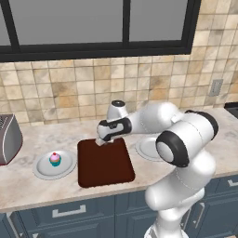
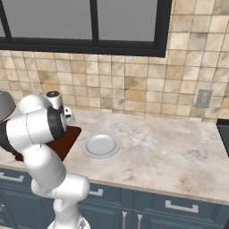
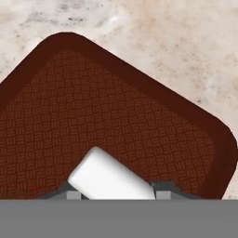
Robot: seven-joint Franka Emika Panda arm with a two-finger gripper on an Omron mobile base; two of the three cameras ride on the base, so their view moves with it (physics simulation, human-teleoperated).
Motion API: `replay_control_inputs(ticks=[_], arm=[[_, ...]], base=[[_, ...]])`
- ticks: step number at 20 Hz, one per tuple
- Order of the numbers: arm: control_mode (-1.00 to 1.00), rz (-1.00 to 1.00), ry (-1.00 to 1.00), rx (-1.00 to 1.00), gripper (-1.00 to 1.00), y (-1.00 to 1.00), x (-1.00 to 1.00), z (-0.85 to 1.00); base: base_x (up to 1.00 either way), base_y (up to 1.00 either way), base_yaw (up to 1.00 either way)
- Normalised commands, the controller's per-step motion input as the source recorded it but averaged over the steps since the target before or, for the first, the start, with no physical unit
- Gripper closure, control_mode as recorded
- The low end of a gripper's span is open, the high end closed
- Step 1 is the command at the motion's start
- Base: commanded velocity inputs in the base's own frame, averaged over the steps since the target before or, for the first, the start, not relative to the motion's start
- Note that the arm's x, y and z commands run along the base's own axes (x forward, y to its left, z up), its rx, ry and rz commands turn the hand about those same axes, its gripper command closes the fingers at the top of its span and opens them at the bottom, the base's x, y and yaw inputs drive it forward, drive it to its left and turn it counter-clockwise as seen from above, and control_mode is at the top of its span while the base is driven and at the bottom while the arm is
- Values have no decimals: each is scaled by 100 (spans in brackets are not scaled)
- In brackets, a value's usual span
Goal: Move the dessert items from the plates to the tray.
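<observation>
Nowhere on the scene can any brand, label or writing be read. The white arm reaches forward and leftward from its base, elbow bent, with the gripper [image 1: 100, 142] pointing down over the middle of the far edge of the dark brown tray [image 1: 107, 167]. In the hand view, a small white block [image 3: 109, 176] lies tilted between the two dark fingertips [image 3: 161, 188], which sit close on either side of it; the gripper appears to be closed on the block, just above the tray's woven-patterned surface.

The tray lies on a pale marbled counter [image 2: 170, 147]. Just beside the tray's left edge is a round grey plate [image 1: 44, 171] carrying a pink-frosted cupcake [image 1: 55, 159] with a red cherry and teal wrapper. Another grey plate [image 2: 100, 146] sits just beside the tray's right edge. A metal toaster [image 1: 8, 138] stands at the far left of the counter, close beside the cupcake plate. Behind runs a tan tiled wall with a dark-framed window [image 2: 89, 22] above.
</observation>
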Motion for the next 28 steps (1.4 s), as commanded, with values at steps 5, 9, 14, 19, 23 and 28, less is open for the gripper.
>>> replay_control_inputs(ticks=[5,9,14,19,23,28], arm=[[-100,1,0,0,100,19,12,-33],[-100,0,0,0,100,11,4,-31],[-100,0,0,0,100,3,0,-18],[-100,0,0,0,100,0,0,-4],[-100,0,0,0,-100,0,0,0],[-100,0,0,0,-100,0,0,0]], base=[[0,0,0],[0,0,0],[0,0,0],[0,0,0],[0,0,0],[0,0,0]])
